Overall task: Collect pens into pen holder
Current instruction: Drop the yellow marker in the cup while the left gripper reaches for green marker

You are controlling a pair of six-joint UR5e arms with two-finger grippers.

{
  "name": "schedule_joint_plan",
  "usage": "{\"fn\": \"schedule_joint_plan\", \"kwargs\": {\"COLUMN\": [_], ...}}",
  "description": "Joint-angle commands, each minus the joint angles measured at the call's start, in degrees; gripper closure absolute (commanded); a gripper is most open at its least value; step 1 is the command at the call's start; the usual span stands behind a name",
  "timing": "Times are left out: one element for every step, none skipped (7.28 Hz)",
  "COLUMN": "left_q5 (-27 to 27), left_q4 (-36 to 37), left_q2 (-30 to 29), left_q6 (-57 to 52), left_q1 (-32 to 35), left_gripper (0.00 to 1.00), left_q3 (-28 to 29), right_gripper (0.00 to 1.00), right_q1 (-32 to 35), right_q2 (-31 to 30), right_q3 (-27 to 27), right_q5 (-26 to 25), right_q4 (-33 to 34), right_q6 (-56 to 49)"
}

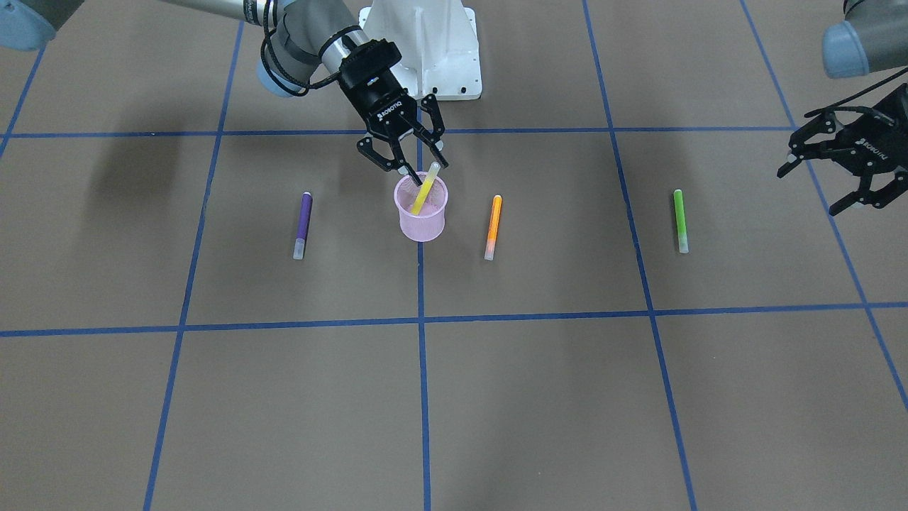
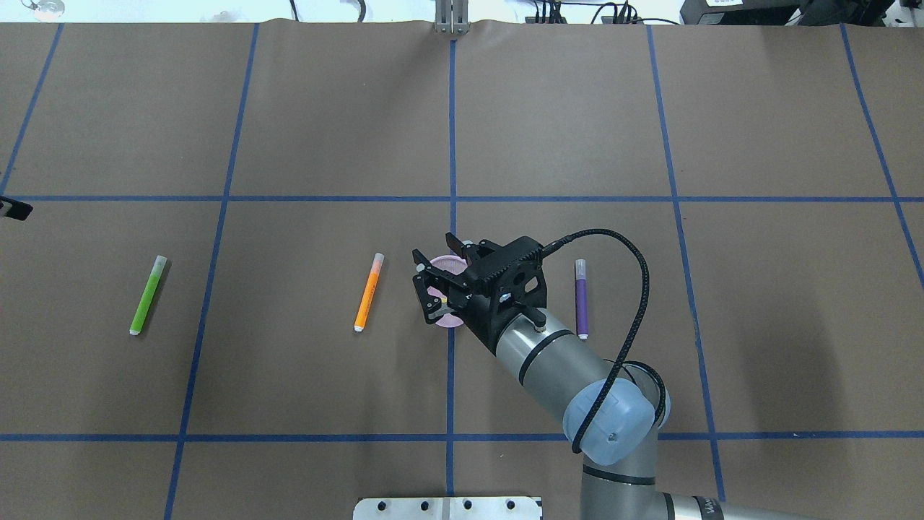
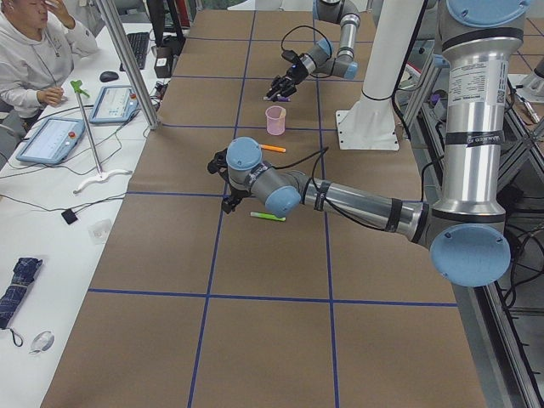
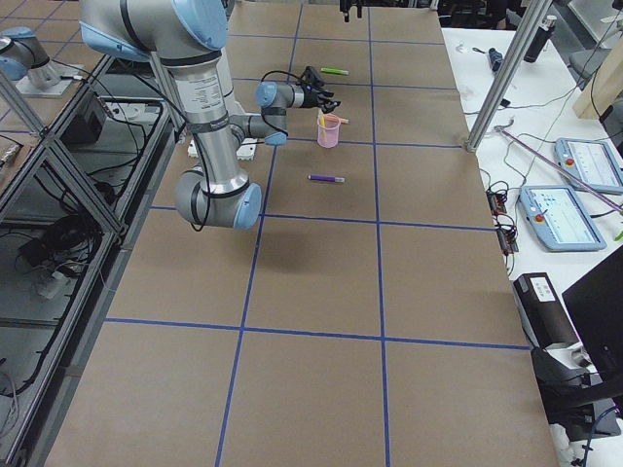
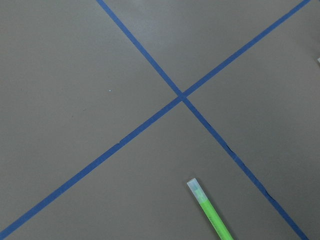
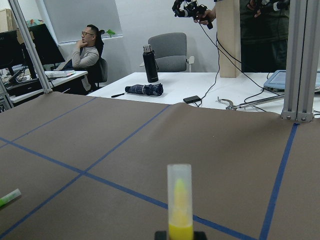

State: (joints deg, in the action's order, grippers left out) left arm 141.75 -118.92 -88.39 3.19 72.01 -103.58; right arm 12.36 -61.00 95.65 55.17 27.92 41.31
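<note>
- From the front-facing camera, the purple pen [image 1: 303, 225] lies flat at 9 o'clock of the pen holder [image 1: 421, 216], apart from it, with its pale cap pointing to 6 o'clock.
- The right gripper [image 1: 424, 167] hangs at the holder's 12 o'clock with its jaws about half open, clamping nothing. The yellow pen [image 1: 424, 193] leans inside the cup, its cap poking above the rim between the fingers and close to 1 of them.
- Risk: a sideways retreat could let that finger snag the cap. That would flick the pen out or tip the cup, which looks light, so a straight lift seems safer.
- The orange pen [image 1: 493, 227] lies near the holder at 3 o'clock. The green pen [image 1: 680, 221] lies farther along the same bearing, well apart.
- The left gripper [image 1: 809, 190] hovers at 2 o'clock of the green pen, jaws wide and empty.
- Risk: 3 pens are not yet collected. Slim and round, they may roll or squirt from a pinch, and fingers driven too low would scrape the covering. A pen dropped against the leaning yellow one could bounce out.
- The table [image 1: 539, 397] wears matte brown paper crossed by blue tape lines [image 1: 421, 397].
- Around it are desks with tablets [image 3: 51, 140] and a seated person [image 3: 34, 51]. The right wrist view shows another seated man [image 6: 87, 52], a bottle [image 6: 149, 64] and a folded umbrella [image 6: 144, 89].
</note>
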Motion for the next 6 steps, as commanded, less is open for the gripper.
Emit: {"fn": "schedule_joint_plan", "kwargs": {"left_q5": [-0.07,-0.07,-0.24,-3.72,-13.50,-22.56], "left_q4": [0.00,-0.09,-1.74,-5.59,-7.97,-7.91], "left_q2": [-0.03,-0.03,-0.03,-0.12,-0.12,-0.47], "left_q6": [0.24,5.29,14.13,23.35,31.88,37.63], "left_q1": [-0.03,-0.37,-2.12,-5.01,-11.39,-18.24], "left_gripper": [0.00,0.00,0.00,0.00,0.00,0.00], "left_q3": [1.52,2.32,2.33,2.33,2.41,2.76], "right_gripper": [0.01,0.01,0.01,0.01,0.01,0.01], "right_q1": [3.25,7.55,13.07,19.39,25.02,30.65], "right_q2": [0.10,0.01,-0.08,-0.60,-1.30,-2.27], "right_q3": [2.16,2.96,5.14,6.73,6.83,6.75], "right_q5": [4.81,10.95,19.97,30.76,39.40,48.01], "right_q4": [3.69,11.03,20.07,27.73,34.07,40.14], "right_q6": [3.39,10.21,14.02,15.45,15.46,14.77]}}
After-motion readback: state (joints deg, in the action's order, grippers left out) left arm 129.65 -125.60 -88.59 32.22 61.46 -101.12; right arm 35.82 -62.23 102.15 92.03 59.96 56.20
